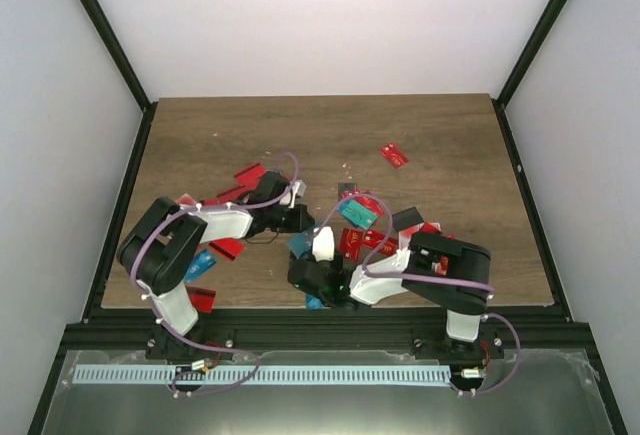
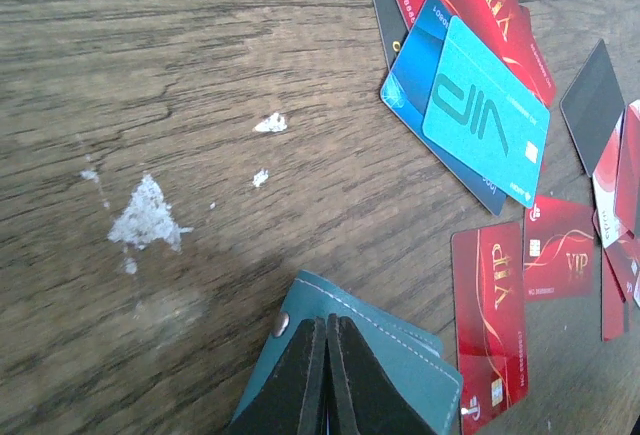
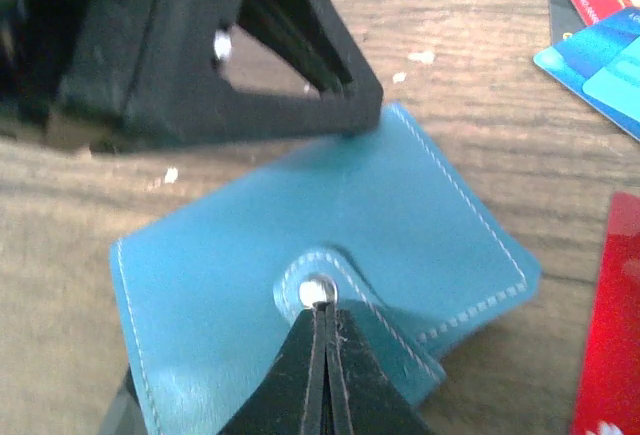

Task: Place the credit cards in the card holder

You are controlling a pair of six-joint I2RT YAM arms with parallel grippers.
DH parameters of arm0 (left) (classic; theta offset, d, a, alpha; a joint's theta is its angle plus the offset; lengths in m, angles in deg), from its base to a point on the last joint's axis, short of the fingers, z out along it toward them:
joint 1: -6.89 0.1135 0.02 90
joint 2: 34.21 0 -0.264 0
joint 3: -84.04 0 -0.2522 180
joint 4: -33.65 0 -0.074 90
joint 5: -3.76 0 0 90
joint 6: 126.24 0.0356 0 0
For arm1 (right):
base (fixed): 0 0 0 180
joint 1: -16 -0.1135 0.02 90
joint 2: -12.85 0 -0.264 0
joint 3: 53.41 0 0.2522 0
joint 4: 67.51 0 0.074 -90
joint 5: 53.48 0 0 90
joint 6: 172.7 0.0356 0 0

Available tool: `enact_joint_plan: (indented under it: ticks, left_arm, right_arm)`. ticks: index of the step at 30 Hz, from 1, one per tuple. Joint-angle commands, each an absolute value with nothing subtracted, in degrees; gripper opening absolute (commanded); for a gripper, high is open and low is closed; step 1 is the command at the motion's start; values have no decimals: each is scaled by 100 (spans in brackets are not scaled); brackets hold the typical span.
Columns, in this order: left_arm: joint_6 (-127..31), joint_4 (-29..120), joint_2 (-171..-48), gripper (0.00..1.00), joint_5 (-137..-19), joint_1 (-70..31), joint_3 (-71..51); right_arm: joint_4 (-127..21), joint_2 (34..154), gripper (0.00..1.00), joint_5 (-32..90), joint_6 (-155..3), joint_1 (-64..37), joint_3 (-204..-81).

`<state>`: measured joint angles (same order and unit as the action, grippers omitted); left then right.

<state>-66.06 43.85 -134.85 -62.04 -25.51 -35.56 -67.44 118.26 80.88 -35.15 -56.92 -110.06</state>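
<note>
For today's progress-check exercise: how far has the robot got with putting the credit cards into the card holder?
Done: nothing visible; the credit cards lie loose on the table. In hand: the shut right gripper sits at the snap tab of the card holder, the shut left gripper at its edge. Left: opening it, loading every card.

Card holder on table, credit cards scattered around it
</note>
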Motion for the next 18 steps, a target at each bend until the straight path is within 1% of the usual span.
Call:
enact_joint_plan:
  ticks: [1, 3, 5, 6, 8, 9, 11, 13, 14, 15, 18]
  left_arm:
    - [-6615, 4673, -13116, 4, -6509, -2519, -3676]
    - [-6562, 4844, -12881, 6, -6634, -2509, -3590]
    - [-6476, 5100, -12633, 11, -6804, -2495, -3434]
    - [-6415, 5236, -12493, 15, -6902, -2484, -3351]
    - [-6313, 5531, -12225, 24, -7130, -2452, -3183]
    - [-6261, 5652, -12086, 30, -7244, -2428, -3092]
    - [-6161, 5895, -11804, 46, -7539, -2362, -2944]
    - [-6101, 6047, -11486, 56, -7958, -2263, -2878]
    - [-6080, 6095, -11323, 64, -8232, -2197, -2888]
    - [-6077, 6135, -11141, 72, -8565, -2132, -2922]
    - [-6004, 6104, -10591, 89, -9785, -1868, -3206]
  right_arm:
    - [-5211, 11602, 1, 7195, -3837, -5809, -10540]
    - [-5083, 11123, 2, 7105, -4141, -5679, -10707]
    - [-4972, 10604, 12, 6976, -4502, -5503, -10922]
    - [-4915, 10361, 18, 6882, -4663, -5381, -11027]
    - [-4874, 9901, 35, 6744, -5033, -5163, -11249]
    - [-4832, 9722, 45, 6677, -5194, -5046, -11385]
    - [-4729, 9391, 62, 6540, -5496, -4720, -11633]
    - [-4716, 9092, 78, 6341, -5714, -4302, -11773]
    - [-4693, 8991, 97, 6160, -5817, -4020, -11824]
    - [-4600, 8917, 100, 6060, -5840, -3759, -11888]
    - [-4468, 8778, 100, 6106, -5929, -2972, -11915]
